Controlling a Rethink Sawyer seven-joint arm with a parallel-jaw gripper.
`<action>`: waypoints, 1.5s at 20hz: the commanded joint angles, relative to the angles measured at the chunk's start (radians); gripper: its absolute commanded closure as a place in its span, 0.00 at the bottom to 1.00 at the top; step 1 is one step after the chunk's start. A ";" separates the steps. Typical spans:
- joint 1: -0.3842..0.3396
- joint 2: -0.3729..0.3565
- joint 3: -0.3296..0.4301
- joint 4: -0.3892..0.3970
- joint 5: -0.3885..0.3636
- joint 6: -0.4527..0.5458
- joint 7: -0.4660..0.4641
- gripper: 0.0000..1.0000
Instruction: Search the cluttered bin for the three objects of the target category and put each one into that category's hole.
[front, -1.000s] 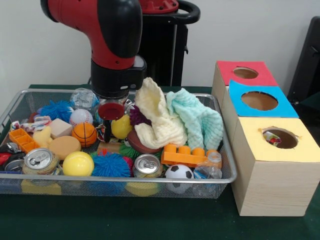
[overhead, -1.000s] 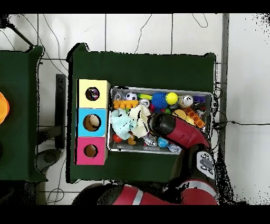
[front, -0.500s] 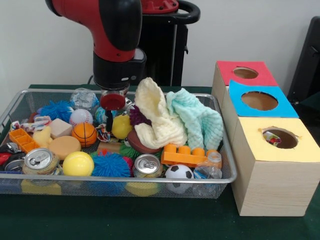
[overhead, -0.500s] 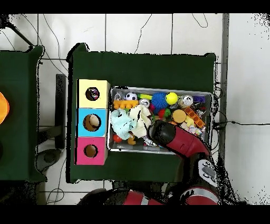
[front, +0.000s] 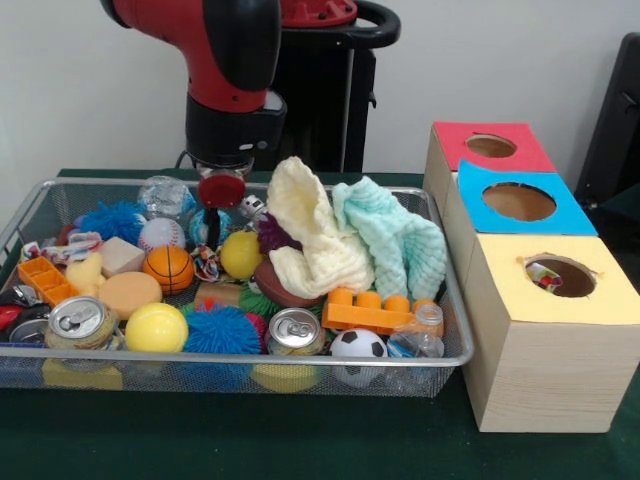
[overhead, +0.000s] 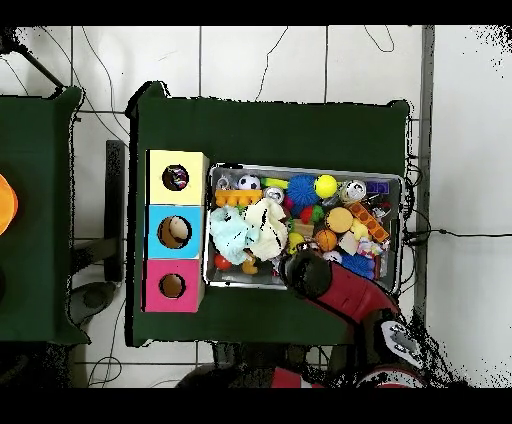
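Note:
The wire mesh bin (front: 452, 300) holds a heap of toys, cans and cloths; it also shows in the overhead view (overhead: 300, 168). My gripper (front: 213, 222) hangs under the arm's red disc at the bin's back, just above the clutter beside a yellow ball (front: 241, 254). A crumpled printed wrapper (front: 207, 264) lies right of the small basketball (front: 168, 267), below and in front of the gripper. Another wrapper (front: 76, 245) lies at the bin's left end. A third wrapper (front: 544, 275) sits inside the yellow-topped box's hole (front: 565, 277), also seen from overhead (overhead: 176, 178).
Cream cloth (front: 310, 235) and mint cloth (front: 395, 240) pile up at the bin's right. Blue-topped box (front: 520, 200) and red-topped box (front: 490, 146) stand behind the yellow one. Cans (front: 294, 331), an orange brick (front: 368, 310) and spiky balls (front: 222, 330) fill the front.
The arm has drawn back toward the robot's side of the bin. The gripper has moved back over the clutter near the yellow ball.

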 joint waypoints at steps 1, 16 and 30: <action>-0.080 0.043 0.103 0.131 -0.087 -0.123 0.031 0.00; -0.255 0.040 0.122 0.128 -0.199 -0.157 0.006 0.00; -0.036 -0.089 0.115 0.002 -0.070 0.143 0.072 0.00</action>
